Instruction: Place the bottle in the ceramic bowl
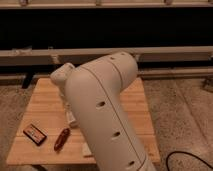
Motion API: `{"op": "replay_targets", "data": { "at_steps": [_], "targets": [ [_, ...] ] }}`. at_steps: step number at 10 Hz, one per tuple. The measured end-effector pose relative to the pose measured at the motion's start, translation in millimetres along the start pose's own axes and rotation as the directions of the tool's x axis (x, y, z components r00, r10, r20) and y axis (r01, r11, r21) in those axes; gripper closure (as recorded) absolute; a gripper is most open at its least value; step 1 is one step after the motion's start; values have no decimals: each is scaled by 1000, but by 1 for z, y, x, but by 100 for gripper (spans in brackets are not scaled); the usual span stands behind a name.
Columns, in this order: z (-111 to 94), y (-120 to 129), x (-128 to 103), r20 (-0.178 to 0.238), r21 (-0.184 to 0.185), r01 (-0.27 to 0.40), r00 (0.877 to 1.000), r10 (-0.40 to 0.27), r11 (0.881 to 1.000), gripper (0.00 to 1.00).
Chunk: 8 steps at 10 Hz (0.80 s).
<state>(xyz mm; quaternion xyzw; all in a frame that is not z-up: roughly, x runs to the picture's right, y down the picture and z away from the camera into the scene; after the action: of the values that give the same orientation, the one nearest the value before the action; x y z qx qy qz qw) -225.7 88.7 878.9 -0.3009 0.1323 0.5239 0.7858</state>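
My white arm [102, 110] fills the middle of the view and covers most of the wooden table [45, 102]. My gripper is hidden behind the arm, somewhere over the table's middle. A small pale piece [71, 118] shows at the arm's left edge; I cannot tell what it is. The bottle and the ceramic bowl are hidden or out of view.
A small dark flat box [35, 133] lies at the table's front left. A reddish-brown oblong object [61, 139] lies beside it, near the front edge. A dark shelf with grey rails [165, 51] runs behind the table. A black cable [187, 157] lies on the floor at right.
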Motion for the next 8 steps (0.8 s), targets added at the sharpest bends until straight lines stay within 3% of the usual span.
{"op": "replay_targets", "data": {
  "at_steps": [3,4,8],
  "targets": [
    [2,2,1,-13,1,17,1000,-17,1000,28],
    [2,2,1,-13,1,17,1000,-17,1000,23],
    [3,4,1,-21,2,30,999,-29,1000,21]
  ]
}}
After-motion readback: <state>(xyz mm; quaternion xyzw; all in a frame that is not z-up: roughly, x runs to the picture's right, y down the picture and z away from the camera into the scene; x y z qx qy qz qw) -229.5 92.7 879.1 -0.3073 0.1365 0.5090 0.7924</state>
